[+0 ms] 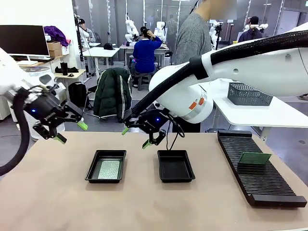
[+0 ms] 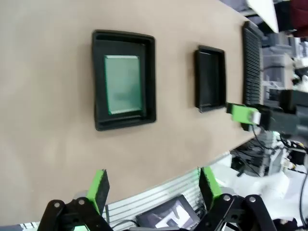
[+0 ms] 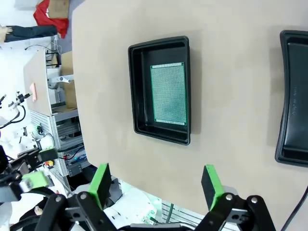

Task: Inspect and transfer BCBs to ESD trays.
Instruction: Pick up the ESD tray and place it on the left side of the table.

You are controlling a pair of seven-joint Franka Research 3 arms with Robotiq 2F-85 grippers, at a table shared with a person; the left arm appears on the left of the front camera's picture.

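left gripper (image 1: 72,132) spread wide by the left edge of the desk (image 1: 43,192), right gripper (image 1: 136,137) wide too near its far edge, thin green speckled circuit board (image 1: 108,169) flat in shallow black plastic tray (image 1: 91,168)

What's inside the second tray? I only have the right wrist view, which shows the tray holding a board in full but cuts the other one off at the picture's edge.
Observer: Nothing. In the front view the right-hand tray is bare black inside.
Operator: Is any board waiting elsewhere?
Observer: Yes, one BCB sits tilted on a long black slotted rack further right.
Operator: Is anyone else at the scene?
Observer: A person in a grey sweater stands at the far side, turned side-on.
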